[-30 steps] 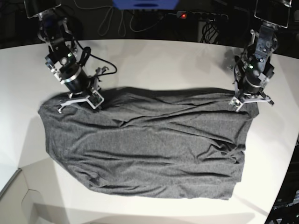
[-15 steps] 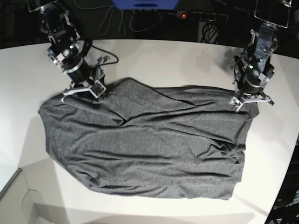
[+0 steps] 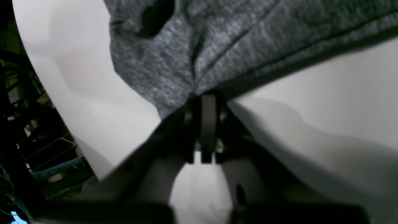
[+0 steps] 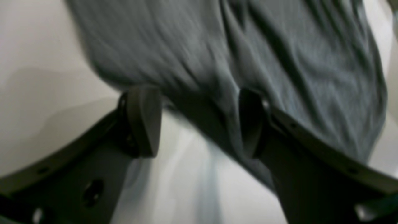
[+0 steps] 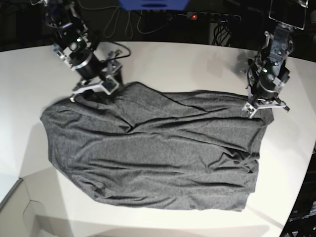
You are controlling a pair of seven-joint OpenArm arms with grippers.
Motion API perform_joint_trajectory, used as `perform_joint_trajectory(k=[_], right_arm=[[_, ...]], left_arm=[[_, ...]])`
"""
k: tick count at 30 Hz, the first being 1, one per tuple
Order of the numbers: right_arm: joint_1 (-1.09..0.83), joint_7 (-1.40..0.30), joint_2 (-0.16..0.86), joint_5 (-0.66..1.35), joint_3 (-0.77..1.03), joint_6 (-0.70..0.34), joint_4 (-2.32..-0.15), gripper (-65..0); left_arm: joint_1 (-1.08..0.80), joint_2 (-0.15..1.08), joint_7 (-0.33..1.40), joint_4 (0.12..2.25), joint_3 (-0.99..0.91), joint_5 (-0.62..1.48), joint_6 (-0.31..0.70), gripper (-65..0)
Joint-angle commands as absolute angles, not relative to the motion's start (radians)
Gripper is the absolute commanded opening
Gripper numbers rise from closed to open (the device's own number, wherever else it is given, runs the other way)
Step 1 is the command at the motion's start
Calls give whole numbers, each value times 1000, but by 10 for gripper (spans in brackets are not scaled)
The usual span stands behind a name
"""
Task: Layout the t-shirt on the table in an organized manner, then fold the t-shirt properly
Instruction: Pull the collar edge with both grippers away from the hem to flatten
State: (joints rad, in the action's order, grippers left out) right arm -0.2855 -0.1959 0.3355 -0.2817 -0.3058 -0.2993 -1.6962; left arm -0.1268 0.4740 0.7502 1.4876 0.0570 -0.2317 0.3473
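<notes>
The dark grey t-shirt (image 5: 158,153) lies spread wide on the white table (image 5: 173,59), wrinkled, with a bump of cloth pulled up at its far left edge. In the base view my right gripper (image 5: 94,90) hovers at that far left edge. The right wrist view shows it open (image 4: 197,124), the t-shirt (image 4: 248,46) lying just beyond its fingers (image 4: 143,121) and nothing pinched. My left gripper (image 5: 264,109) is at the far right corner. In the left wrist view it is shut (image 3: 205,96) on the t-shirt's (image 3: 217,40) edge.
Cables and a power strip (image 5: 212,17) lie past the table's far edge. The table's curved edge (image 5: 296,197) runs close to the shirt's right side. The shirt's near hem sits close to the front edge, with a lower grey surface (image 5: 15,217) at front left.
My right gripper has opened, let go of the shirt's far left edge, and drawn back toward the far side, leaving a bump of cloth. The left arm has stayed still.
</notes>
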Motion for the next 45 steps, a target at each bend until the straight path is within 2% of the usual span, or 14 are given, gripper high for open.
perform_joint_trajectory(k=[1,11,31,36,39,43,45], right_arm=[[-282,-177,344,-275,-315,-298,-1713,-253],[-213,-179,311,-277,-343,-294,-1604,-255],[-147,-176,283,-277,-351,-294,-1518,-261],[-140,-177,286,-277,-371,-294,-1472,-372],[-130,-182,286,-277,-371,-294,-1461,-471],[-133,-183,289,-277,-363,-294,-1468,-642],[-148,-183,309,-277,-361,-294,-1480,-650]], left_arm=[[-136,478,777,1481,65,-197,384,-648],[-136,478,777,1478,61,-197,384,-648],[-134,478,777,1478,65,-197,384,-648],[-134,478,777,1478,64,-197,384,-648],[-134,478,777,1478,64,-197,384,-648],[-136,483,777,1481,62,-197,384,-648],[-139,503,776,1491,67,-196,384,-648]])
